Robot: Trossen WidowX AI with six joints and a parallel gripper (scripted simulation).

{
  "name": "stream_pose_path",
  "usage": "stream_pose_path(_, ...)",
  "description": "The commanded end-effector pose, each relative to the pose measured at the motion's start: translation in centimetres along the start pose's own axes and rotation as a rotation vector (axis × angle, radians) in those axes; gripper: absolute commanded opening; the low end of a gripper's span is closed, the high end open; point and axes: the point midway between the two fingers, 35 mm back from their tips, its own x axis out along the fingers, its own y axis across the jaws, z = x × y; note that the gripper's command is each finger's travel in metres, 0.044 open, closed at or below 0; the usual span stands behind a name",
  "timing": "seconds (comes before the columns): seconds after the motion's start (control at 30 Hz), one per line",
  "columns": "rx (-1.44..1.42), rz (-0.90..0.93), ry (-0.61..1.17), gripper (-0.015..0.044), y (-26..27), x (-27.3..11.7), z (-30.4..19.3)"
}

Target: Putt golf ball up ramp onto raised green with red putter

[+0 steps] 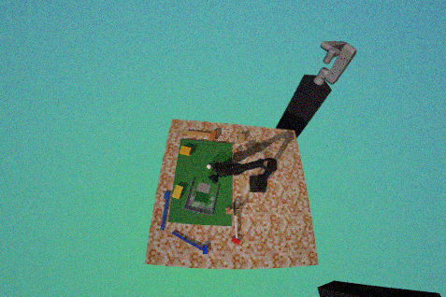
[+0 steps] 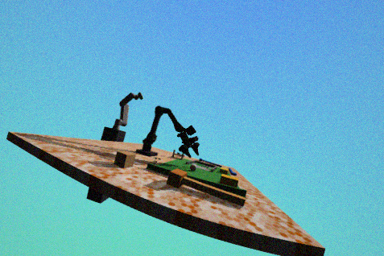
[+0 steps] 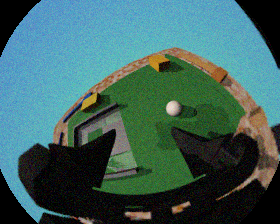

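The red putter (image 1: 236,241) lies on the speckled table beyond the mat's lower right corner, its pale shaft running up toward a small tan stand (image 1: 231,211). The white golf ball (image 1: 208,166) (image 2: 193,167) (image 3: 173,108) rests on the green mat (image 1: 195,161) (image 3: 141,95). The grey ramp (image 1: 204,188) leads to the raised green (image 1: 200,197) (image 3: 95,135) inside a dark-edged frame. My gripper (image 1: 212,172) (image 2: 193,155) (image 3: 144,131) is open and empty, above the mat near the ball and the ramp. The putter is out of the wrist view.
Yellow blocks (image 1: 185,150) (image 2: 229,179) (image 3: 159,63) stand along the mat's far side. Blue putters (image 1: 165,210) (image 1: 189,242) lie outside the mat. An orange-headed bar (image 1: 214,134) (image 2: 176,177) (image 3: 220,74) and a tan block (image 2: 124,159) (image 3: 257,117) are near its top edge.
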Motion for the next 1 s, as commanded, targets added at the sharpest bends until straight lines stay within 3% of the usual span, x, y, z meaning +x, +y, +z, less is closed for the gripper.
stream_pose_path(0.0,-0.283,0.085,0.089,0.044,5.0,-0.9,-2.3)
stream_pose_path(0.43,-1.23,0.443,0.321,0.044,18.4,-8.6,-14.3)
stream_pose_path(0.83,-2.011,0.792,0.604,0.044,19.7,-17.5,-25.0)
stream_pose_path(0.97,-2.055,0.814,0.623,0.044,19.7,-18.0,-25.6)
